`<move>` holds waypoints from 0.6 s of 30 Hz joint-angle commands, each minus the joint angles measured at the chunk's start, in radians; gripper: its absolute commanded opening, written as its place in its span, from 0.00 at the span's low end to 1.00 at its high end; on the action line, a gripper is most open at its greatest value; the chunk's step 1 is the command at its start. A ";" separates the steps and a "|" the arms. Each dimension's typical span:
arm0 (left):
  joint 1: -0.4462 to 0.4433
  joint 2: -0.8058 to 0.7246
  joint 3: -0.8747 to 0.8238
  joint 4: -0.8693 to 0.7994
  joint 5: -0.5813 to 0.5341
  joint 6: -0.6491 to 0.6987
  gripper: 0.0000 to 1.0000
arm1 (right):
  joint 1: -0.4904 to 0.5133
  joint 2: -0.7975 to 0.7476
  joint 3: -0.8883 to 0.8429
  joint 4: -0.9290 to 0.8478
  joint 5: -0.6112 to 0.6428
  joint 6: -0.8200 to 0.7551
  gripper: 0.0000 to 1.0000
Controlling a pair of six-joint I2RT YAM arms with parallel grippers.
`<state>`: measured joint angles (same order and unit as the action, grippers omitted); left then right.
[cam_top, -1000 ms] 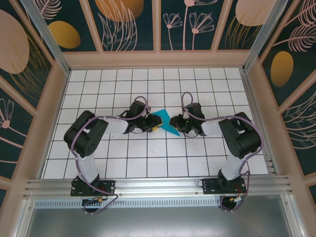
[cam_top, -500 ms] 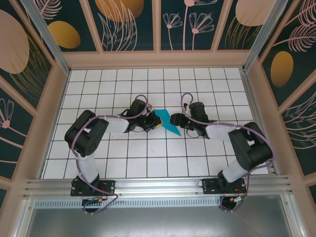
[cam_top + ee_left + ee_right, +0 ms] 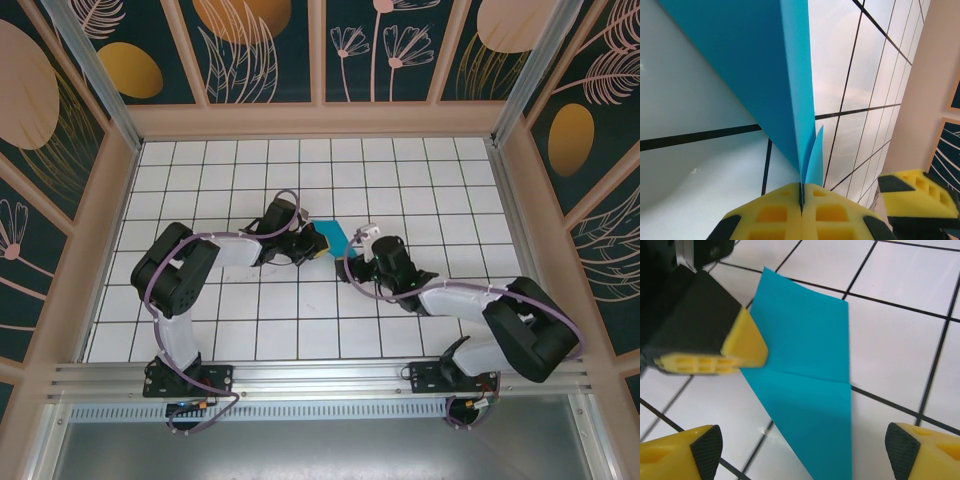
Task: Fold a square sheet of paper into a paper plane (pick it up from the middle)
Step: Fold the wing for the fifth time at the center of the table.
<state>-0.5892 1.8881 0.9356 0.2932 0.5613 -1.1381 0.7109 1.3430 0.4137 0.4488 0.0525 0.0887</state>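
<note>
The left end effector point(image 3: 801, 202) is clamped on the folded blue paper point(image 3: 765, 75) at its edge, mid-desk point(image 3: 300, 320). The right end effector point(image 3: 805, 450) hovers wide open over it. To my eye, it should press slowly along the crease, keeping the layers aligned.

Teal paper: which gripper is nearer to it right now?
Left. The left gripper is shut on the teal paper, pinching its folded edge between the pads. The right gripper hangs open over the paper, one finger to each side, apparently not touching it.
</note>
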 commanded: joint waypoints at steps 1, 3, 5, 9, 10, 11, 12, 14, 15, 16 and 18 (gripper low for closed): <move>-0.002 -0.006 0.031 -0.041 0.013 0.019 0.00 | 0.006 -0.045 -0.059 0.140 0.020 -0.143 0.81; -0.002 -0.005 0.031 -0.056 0.014 0.025 0.00 | 0.019 -0.042 -0.070 0.150 0.005 -0.186 0.75; -0.002 -0.007 0.031 -0.066 0.016 0.030 0.00 | 0.031 -0.024 -0.069 0.160 0.012 -0.225 0.71; -0.001 -0.007 0.032 -0.079 0.018 0.032 0.00 | 0.047 0.043 -0.044 0.176 0.020 -0.272 0.64; 0.000 -0.006 0.059 -0.082 0.019 0.031 0.00 | 0.053 0.065 -0.031 0.176 0.026 -0.278 0.60; -0.001 -0.007 0.060 -0.084 0.018 0.032 0.00 | 0.058 0.087 -0.020 0.176 0.025 -0.288 0.58; -0.001 -0.007 0.061 -0.087 0.017 0.032 0.00 | 0.065 0.112 -0.006 0.178 0.029 -0.297 0.56; -0.001 -0.011 0.063 -0.091 0.014 0.031 0.00 | 0.078 0.162 0.016 0.180 0.041 -0.313 0.54; 0.000 -0.012 0.063 -0.093 0.014 0.031 0.00 | 0.085 0.185 0.024 0.192 0.056 -0.319 0.54; 0.000 -0.011 0.065 -0.095 0.016 0.031 0.00 | 0.088 0.204 0.030 0.205 0.062 -0.324 0.54; 0.000 -0.012 0.066 -0.097 0.016 0.033 0.00 | 0.093 0.236 0.041 0.229 0.078 -0.332 0.53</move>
<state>-0.5892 1.8881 0.9821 0.2264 0.5682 -1.1271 0.7925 1.5444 0.4229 0.6067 0.0906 -0.2028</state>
